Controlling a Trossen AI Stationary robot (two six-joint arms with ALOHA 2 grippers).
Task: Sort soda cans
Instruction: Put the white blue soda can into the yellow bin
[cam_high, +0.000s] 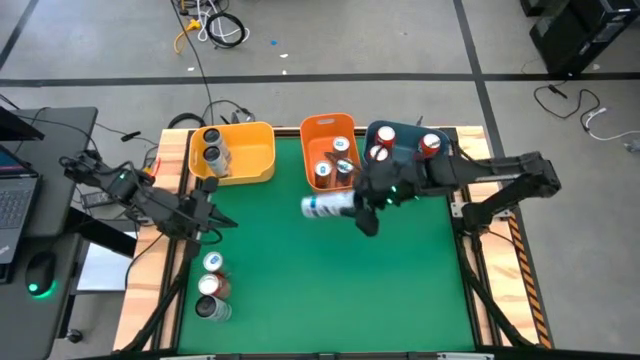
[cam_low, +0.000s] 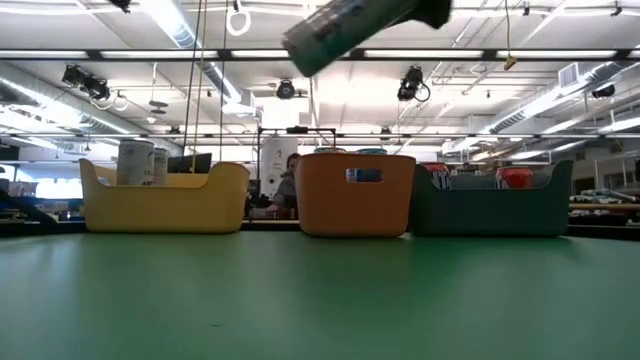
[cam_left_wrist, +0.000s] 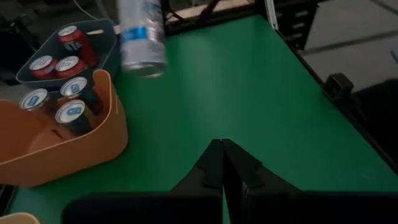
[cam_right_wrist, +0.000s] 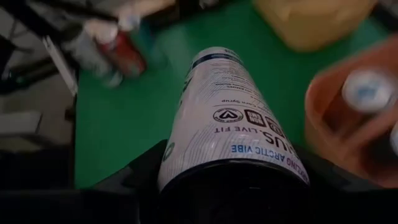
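Above green surface (cam_high: 330, 280), beside orange bin (cam_high: 328, 150): right end effector (cam_high: 362, 205) clamps white-blue can (cam_high: 326, 206) sideways. Left end effector (cam_high: 205, 215) closed, idle. Advice: tip can upright over orange bin before release.

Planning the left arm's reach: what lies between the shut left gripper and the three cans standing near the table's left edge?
Only bare green mat, per the high view, separates left gripper from three cans.

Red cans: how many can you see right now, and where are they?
4, one among the three cans near the table's left edge, the rest standing in the blue bin at the table's far right: two close together, one apart nearer the right arm. More may be hidden under that arm.
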